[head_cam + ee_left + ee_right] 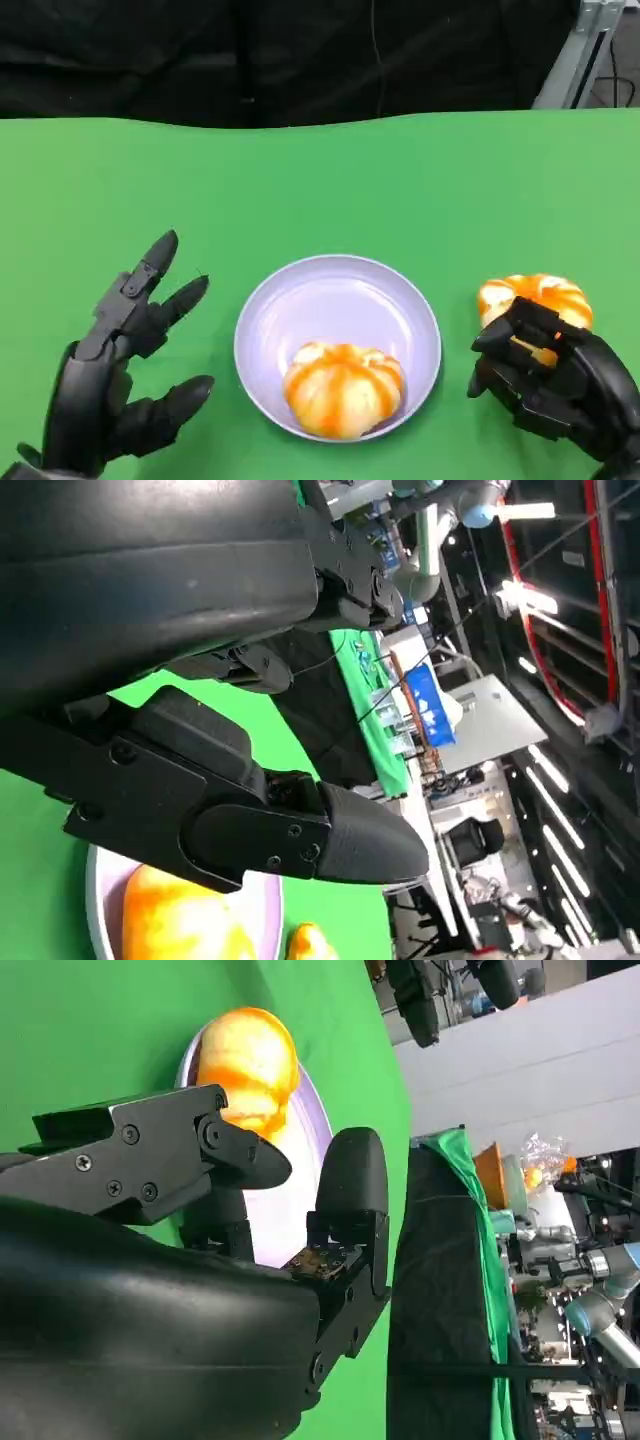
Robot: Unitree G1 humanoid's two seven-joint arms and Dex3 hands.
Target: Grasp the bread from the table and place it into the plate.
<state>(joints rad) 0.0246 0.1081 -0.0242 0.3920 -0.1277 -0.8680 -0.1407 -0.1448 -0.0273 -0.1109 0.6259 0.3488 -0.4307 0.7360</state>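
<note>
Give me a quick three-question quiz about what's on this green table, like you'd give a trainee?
1. True or false: one bread roll already lies in the plate.
2. Which hand is at the second bread roll? A) the left hand B) the right hand
3. Fill in: the left hand is open and holds ____.

Key: 1. True. 2. B; the second bread roll sits on the table beside the plate, with the right hand's fingers in front of it, though whether it is gripped cannot be told. 3. Nothing.

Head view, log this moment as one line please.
bread in plate | second bread on table, right hand at it | left hand open
</note>
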